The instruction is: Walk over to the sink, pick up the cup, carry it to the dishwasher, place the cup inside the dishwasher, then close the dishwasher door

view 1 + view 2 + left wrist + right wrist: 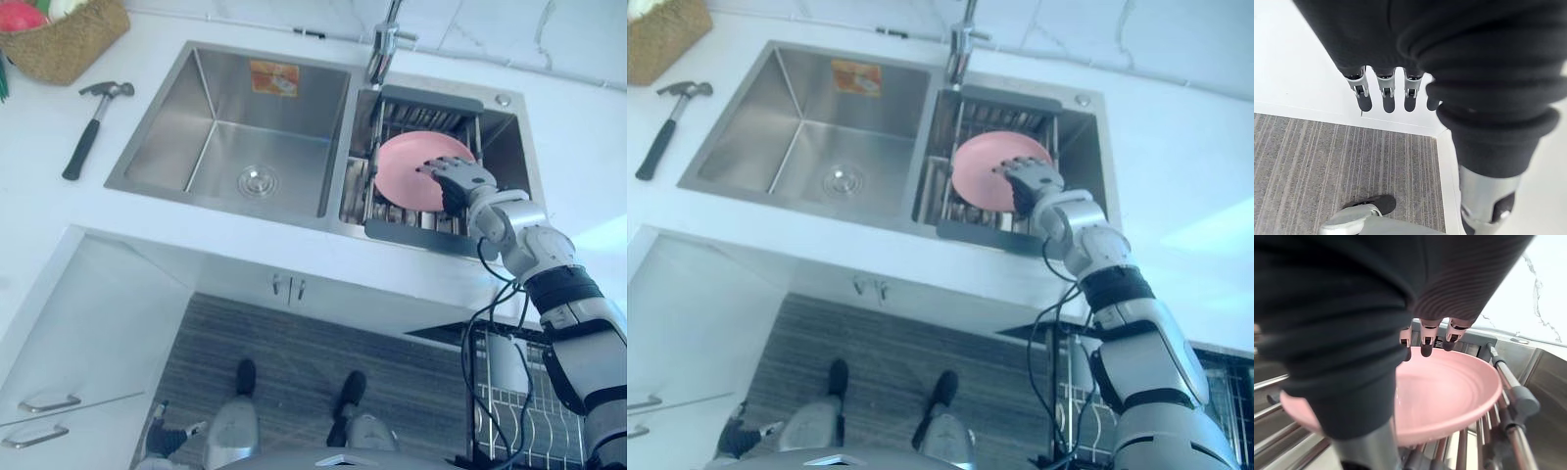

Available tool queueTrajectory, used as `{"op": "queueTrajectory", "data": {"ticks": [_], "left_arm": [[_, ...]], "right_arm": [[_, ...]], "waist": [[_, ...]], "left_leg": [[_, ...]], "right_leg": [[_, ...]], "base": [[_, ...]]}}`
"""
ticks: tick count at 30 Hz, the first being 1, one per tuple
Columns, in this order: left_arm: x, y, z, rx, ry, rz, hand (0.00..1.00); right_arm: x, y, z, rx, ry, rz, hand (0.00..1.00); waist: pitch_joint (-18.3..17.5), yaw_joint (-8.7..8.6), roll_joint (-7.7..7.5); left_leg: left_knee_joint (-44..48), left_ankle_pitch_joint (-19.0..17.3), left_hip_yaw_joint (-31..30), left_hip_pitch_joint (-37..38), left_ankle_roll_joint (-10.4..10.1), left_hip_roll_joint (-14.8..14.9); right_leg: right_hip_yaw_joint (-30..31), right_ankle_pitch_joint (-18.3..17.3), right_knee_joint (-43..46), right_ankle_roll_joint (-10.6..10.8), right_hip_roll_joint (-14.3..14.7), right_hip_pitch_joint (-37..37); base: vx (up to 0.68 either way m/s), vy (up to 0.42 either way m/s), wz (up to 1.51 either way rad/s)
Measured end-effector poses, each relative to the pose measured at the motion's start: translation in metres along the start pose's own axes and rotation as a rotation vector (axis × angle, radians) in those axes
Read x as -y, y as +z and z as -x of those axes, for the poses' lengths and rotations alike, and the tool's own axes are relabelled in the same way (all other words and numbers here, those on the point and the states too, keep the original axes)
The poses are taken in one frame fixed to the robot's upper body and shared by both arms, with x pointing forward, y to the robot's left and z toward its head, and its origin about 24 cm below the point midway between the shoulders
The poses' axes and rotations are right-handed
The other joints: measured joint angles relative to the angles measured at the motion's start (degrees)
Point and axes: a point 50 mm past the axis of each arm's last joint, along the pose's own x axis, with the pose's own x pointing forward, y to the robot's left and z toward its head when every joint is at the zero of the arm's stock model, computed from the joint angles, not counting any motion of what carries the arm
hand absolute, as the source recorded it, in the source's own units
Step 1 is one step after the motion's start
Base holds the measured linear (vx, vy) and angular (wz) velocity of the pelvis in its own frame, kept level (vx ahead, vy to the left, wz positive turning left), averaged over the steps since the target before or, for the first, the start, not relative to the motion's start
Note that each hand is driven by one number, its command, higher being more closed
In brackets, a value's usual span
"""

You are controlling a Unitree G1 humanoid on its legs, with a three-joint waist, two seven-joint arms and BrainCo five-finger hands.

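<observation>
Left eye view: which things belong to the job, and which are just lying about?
Job: pink plate, in the dish rack in the sink; right robot hand, at the plate; dishwasher rack, lower right.
Lying about: hammer; woven basket; tap; left robot hand, hanging idle.

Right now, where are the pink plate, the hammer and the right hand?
pink plate (pixel 404 171): left eye view, bare left face.
hammer (pixel 86 135): left eye view, handle middle.
right hand (pixel 462 182): left eye view, its back.
</observation>
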Motion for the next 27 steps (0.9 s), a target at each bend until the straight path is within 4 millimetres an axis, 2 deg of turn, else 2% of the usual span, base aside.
{"op": "queueTrajectory", "data": {"ticks": [4, 10, 17, 18, 27], "left_arm": [[0.0, 0.01, -0.005, 0.029, 0.007, 0.027, 0.0], [-0.002, 0.025, -0.012, 0.079, 0.019, 0.072, 0.0], [-0.004, 0.034, -0.013, 0.12, 0.031, 0.112, 0.0], [-0.005, 0.034, -0.014, 0.125, 0.031, 0.113, 0.0], [-0.001, 0.036, -0.013, 0.141, 0.017, 0.102, 0.0]], "right_arm": [[0.006, -0.005, 0.001, -0.004, -0.019, 0.055, 0.0], [0.03, -0.01, -0.001, -0.009, -0.106, 0.147, 0.0], [0.044, -0.012, -0.003, -0.015, -0.137, 0.218, 0.0], [0.045, -0.012, -0.003, -0.016, -0.139, 0.225, 1.0], [0.044, -0.011, -0.001, 0.005, -0.196, 0.333, 1.0]], "waist": [[1.1, 0.95, 0.57], [3.7, 0.83, 1.33], [4.4, 1.11, 2.09], [4.5, 1.26, 2.21], [4.5, 1.09, 2.25]], "left_leg": [[0.0, 0.0, -0.1, -0.2, 0.0, 0.0], [0.0, 0.7, -0.1, -2.3, 0.1, 0.1], [-0.3, 1.3, -0.1, -4.0, -0.4, 0.3], [-0.3, 1.4, -0.1, -4.0, -0.4, 0.4], [-0.4, 1.5, -0.1, -4.3, -0.5, 1.0]], "right_leg": [[-0.1, 0.0, 0.0, 0.0, 0.0, -0.1], [0.0, 0.7, 0.0, -0.4, 0.0, -2.2], [0.0, 0.9, 0.0, -0.8, 0.2, -4.1], [0.0, 0.9, 0.0, -0.7, 0.3, -4.1], [0.0, 0.5, -0.1, -1.2, 0.5, -4.4]], "base": [[0.0, 0.001, 0.01], [-0.04, -0.004, -0.01], [-0.05, -0.011, -0.01], [-0.03, -0.015, -0.01], [0.0, -0.002, 0.0]]}}
